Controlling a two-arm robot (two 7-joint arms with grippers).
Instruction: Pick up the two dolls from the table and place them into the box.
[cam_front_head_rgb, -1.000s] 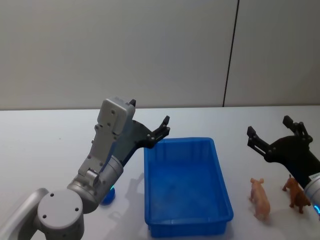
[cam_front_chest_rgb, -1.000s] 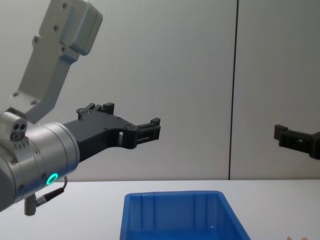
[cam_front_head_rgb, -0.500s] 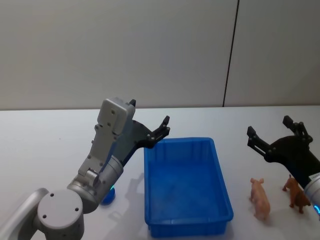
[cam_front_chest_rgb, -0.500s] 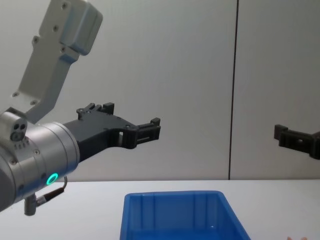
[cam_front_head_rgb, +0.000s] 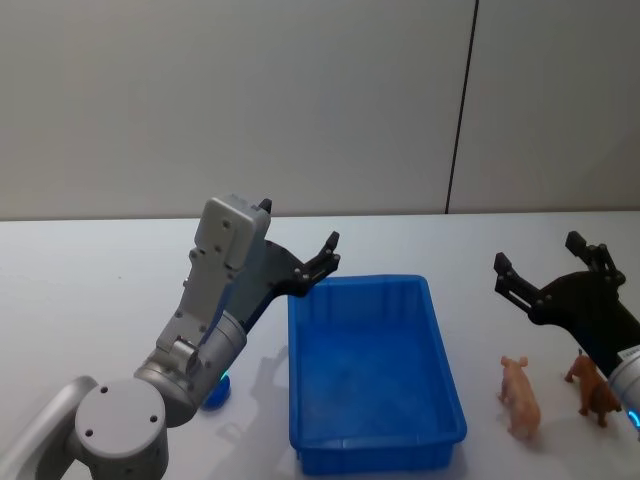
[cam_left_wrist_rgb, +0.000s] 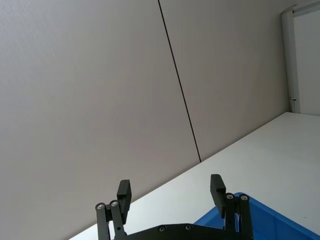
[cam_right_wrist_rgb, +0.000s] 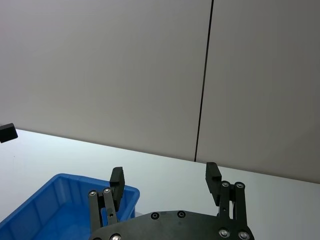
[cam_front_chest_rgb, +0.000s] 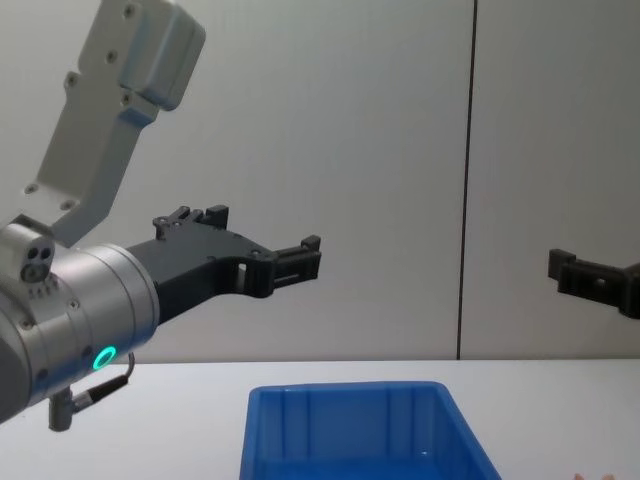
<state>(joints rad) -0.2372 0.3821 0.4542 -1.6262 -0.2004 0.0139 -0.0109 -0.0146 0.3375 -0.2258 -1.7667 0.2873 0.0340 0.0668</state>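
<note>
Holds the right gripper (cam_front_head_rgb: 538, 255), open and empty, in the air above and behind two dolls, one pink pig (cam_front_head_rgb: 520, 396) and one brown animal (cam_front_head_rgb: 592, 388) side by side on the table (cam_front_head_rgb: 100, 290) right of the single blue box (cam_front_head_rgb: 449, 372), with the left gripper (cam_front_head_rgb: 298, 226) likewise open near its far left corner, one blue figure (cam_front_head_rgb: 215, 393) on the table under that arm.

The space is closed off at the back by a plain pale grey wall (cam_front_head_rgb: 230, 100), built of flat, smooth panels. Two of these panels are divided by a thin dark vertical seam (cam_front_head_rgb: 461, 110), which is carried straight down to the far edge of the white tabletop (cam_front_head_rgb: 90, 280). The tabletop is seen to be matt and unmarked, and it is lit softly and evenly. In the left wrist view a white upright frame (cam_left_wrist_rgb: 295, 55) is shown set against the wall, above the tabletop's far edge.
</note>
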